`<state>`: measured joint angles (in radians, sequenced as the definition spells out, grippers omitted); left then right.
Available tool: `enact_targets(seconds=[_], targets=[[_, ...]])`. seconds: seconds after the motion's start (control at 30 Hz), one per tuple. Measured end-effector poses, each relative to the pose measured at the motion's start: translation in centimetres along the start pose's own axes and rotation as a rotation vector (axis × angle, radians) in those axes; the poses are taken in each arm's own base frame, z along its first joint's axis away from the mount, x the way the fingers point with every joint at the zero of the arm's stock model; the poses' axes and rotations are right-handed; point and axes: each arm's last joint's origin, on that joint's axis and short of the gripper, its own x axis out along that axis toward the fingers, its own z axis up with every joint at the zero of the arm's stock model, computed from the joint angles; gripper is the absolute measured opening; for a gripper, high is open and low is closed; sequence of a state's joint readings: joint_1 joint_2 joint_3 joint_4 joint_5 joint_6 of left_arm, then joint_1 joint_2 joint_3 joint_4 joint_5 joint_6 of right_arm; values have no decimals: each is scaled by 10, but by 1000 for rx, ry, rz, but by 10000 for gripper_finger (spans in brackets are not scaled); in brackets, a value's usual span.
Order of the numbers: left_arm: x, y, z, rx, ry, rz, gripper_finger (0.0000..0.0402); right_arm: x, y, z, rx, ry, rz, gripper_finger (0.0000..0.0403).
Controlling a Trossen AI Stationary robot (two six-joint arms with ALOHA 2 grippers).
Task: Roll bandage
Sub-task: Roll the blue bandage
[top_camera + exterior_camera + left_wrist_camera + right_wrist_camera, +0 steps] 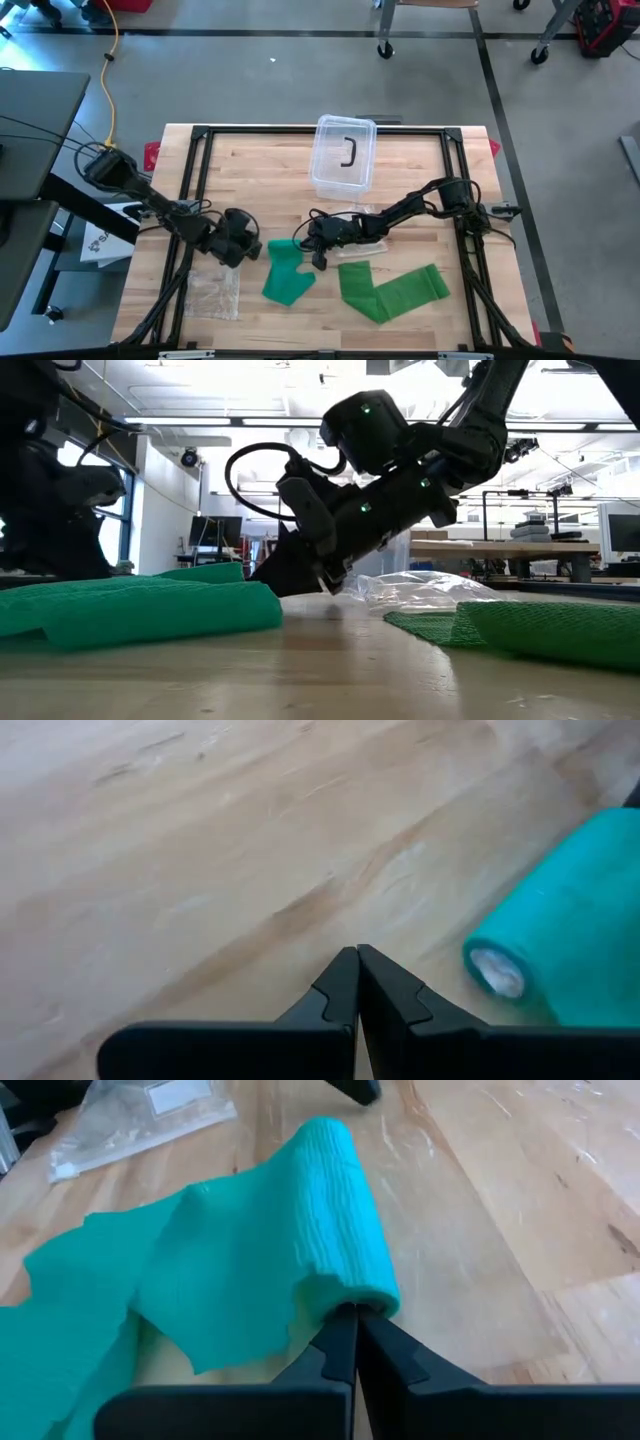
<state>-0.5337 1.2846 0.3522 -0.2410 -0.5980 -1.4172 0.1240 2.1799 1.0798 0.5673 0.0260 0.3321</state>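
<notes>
The partly rolled green bandage (287,268) lies mid-surface. The right tool (318,246), pinched closed and empty, touches its rolled end; the left tool (248,247), closed too, sits just beside it, bare wood (200,840) ahead.

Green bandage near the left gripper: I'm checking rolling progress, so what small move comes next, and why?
Probably move the left gripper in to the green bandage while the right gripper opens, then closes again, since a loose tail is not yet wound up.

No readable text anywhere. White sign (100,240) left of the surface has a dark logo, too small to read. Label on plastic bag (150,1115) is illegible.
</notes>
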Motion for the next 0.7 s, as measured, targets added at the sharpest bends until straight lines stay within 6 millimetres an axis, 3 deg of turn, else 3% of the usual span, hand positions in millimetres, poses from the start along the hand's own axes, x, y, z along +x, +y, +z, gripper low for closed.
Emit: enact_targets(seconds=[0.23,0.53,0.7], targets=[[18,-18,0,23,-40,-112,0,0,0,3,-13,-33,-15,2],[33,-27,-5,15,-84,-154,0,0,1,5,-27,-65,-8,3],[33,-31,-1,17,-112,-192,0,-2,10,16,-70,-162,116,22]])
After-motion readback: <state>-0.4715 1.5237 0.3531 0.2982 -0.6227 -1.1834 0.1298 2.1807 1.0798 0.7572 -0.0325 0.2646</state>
